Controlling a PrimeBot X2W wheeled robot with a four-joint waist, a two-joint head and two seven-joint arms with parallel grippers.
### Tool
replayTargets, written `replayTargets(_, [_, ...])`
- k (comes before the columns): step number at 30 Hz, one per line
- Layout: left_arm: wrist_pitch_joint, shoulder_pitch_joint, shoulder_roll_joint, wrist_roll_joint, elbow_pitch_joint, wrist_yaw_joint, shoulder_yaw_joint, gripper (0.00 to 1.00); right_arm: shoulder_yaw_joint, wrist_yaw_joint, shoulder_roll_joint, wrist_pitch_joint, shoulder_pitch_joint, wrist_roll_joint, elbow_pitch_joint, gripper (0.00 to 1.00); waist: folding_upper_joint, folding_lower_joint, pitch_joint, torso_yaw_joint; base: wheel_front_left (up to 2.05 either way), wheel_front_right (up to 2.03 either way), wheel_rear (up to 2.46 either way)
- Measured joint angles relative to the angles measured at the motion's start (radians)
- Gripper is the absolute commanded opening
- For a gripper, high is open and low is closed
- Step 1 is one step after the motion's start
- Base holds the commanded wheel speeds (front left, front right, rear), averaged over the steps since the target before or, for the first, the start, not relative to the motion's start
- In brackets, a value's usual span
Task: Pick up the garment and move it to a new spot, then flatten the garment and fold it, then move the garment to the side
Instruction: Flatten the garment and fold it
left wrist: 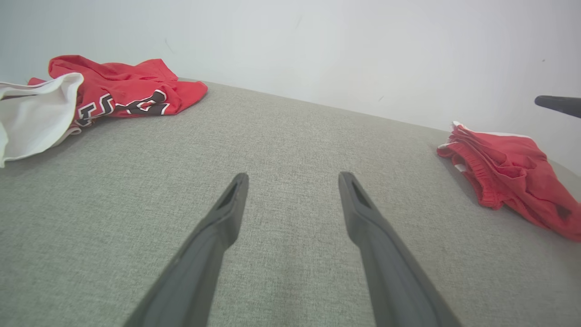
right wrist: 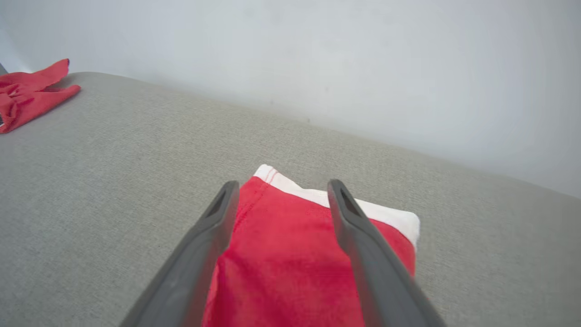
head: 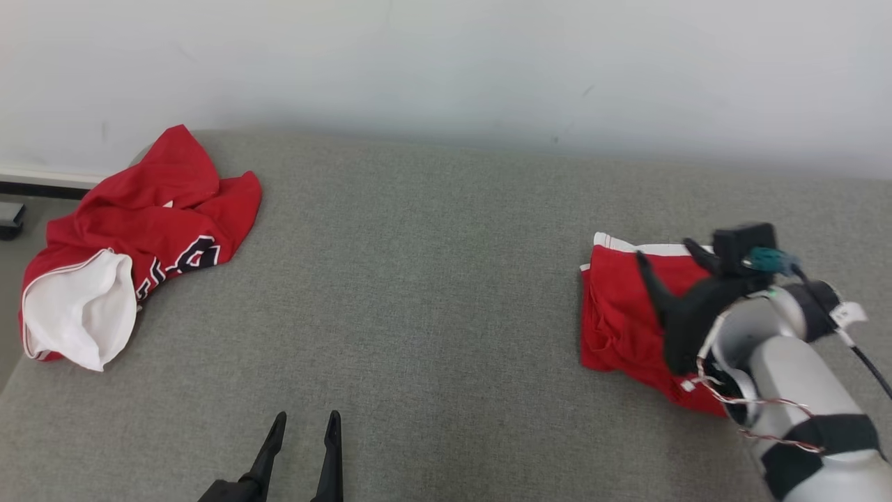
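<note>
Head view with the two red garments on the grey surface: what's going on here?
The right gripper is poised over the folded red shorts at the right of the grey padded surface, jaws open and gripping nothing. The shorts lie folded, so the move to the side looks done. The left gripper rests open near the front edge, clear of any cloth. A crumpled red jersey with black lettering lies at the far left.
</note>
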Motion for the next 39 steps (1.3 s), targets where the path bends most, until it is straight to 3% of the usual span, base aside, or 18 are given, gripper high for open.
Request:
replayTargets(7, [0.0,0.004,0.0,0.0,-0.014,0.004,-0.007,1.0,-0.113,0.0,-0.032,-0.037,0.108,-0.095,0.015,1.0,0.0,0.0,-0.013,-0.006,0.0,0.0,0.0])
replayTargets(8, [0.0,0.005,0.0,0.0,-0.016,0.004,-0.008,1.0,-0.122,0.0,-0.027,-0.044,0.119,-0.111,0.017,0.81,0.0,0.0,-0.011,-0.005,0.0,0.0,0.0])
replayTargets(10, [0.0,0.004,0.0,0.0,-0.021,0.004,-0.012,1.0,-0.138,0.0,-0.01,-0.061,0.132,-0.133,0.023,0.19,0.0,0.0,-0.004,-0.002,0.0,0.0,0.0])
replayTargets(11, [0.0,0.003,0.0,0.0,-0.023,0.004,-0.014,1.0,-0.141,0.0,0.001,-0.065,0.136,-0.141,0.031,0.04,0.0,0.0,-0.001,0.001,0.0,0.0,0.0])
replayTargets(12, [0.0,0.002,0.0,0.0,-0.026,0.004,-0.016,1.0,-0.141,0.0,0.012,-0.07,0.141,-0.149,0.04,0.0,0.0,0.0,0.002,0.005,0.0,0.0,0.0])
replayTargets(25, [0.0,-0.009,0.0,0.009,-0.04,-0.002,-0.031,1.0,-0.044,0.0,0.13,-0.118,0.137,-0.208,0.197,0.0,0.0,0.0,0.019,0.064,0.0,0.0,0.0])
replayTargets(34, [0.0,-0.002,0.0,0.011,-0.034,-0.002,-0.02,1.0,0.112,0.0,0.167,-0.159,0.118,-0.128,0.238,0.0,0.0,0.0,0.0,0.068,0.0,0.0,0.0])
replayTargets(35, [0.0,0.001,0.0,0.011,-0.034,-0.001,-0.016,1.0,0.128,0.0,0.168,-0.168,0.118,-0.115,0.231,0.07,0.0,0.0,-0.002,0.065,0.0,0.0,0.0])
replayTargets(36, [0.0,0.005,0.0,0.012,-0.035,-0.001,-0.014,1.0,0.141,0.0,0.169,-0.177,0.118,-0.099,0.219,0.35,0.0,0.0,-0.006,0.061,0.0,0.0,0.0])
replayTargets(37, [0.0,0.008,0.0,0.014,-0.036,0.0,-0.011,1.0,0.153,0.0,0.17,-0.186,0.119,-0.081,0.203,0.97,0.0,0.0,-0.009,0.056,0.0,0.0,0.0])
replayTargets(39, [0.0,0.012,0.0,0.015,-0.04,0.003,-0.001,1.0,0.17,0.0,0.171,-0.207,0.122,-0.046,0.166,1.0,-0.0001,0.0,-0.015,0.045,0.0,0.0,0.0])
